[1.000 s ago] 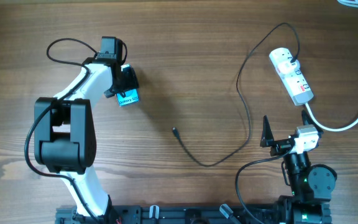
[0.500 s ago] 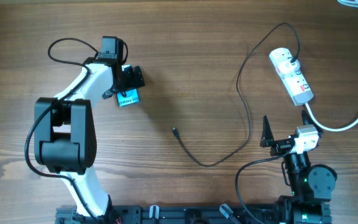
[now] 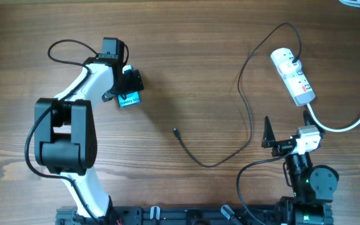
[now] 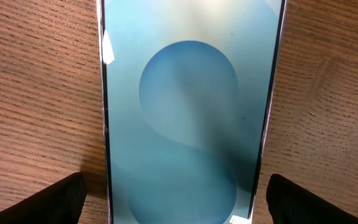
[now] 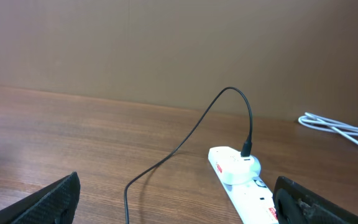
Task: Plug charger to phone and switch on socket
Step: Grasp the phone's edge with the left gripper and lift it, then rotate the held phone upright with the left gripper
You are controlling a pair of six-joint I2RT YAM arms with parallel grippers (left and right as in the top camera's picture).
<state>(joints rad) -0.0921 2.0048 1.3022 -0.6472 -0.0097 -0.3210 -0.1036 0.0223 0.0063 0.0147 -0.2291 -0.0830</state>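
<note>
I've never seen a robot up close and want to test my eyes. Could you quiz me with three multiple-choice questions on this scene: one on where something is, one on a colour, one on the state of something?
1. The screen of the phone is:
A) red B) blue C) yellow

2. The loose tip of the black cable is:
A) plugged into the phone B) lying on the bare table between the arms C) hanging off the table edge

3. The left claw is:
A) shut on the phone B) open, one finger on either side of the phone C) holding the cable

Answers:
1 B, the wrist view shows blue shades.
2 B, from overhead the tip rests on wood, well away from the phone.
3 B, a gap shows between each finger and the phone's edges.
</note>
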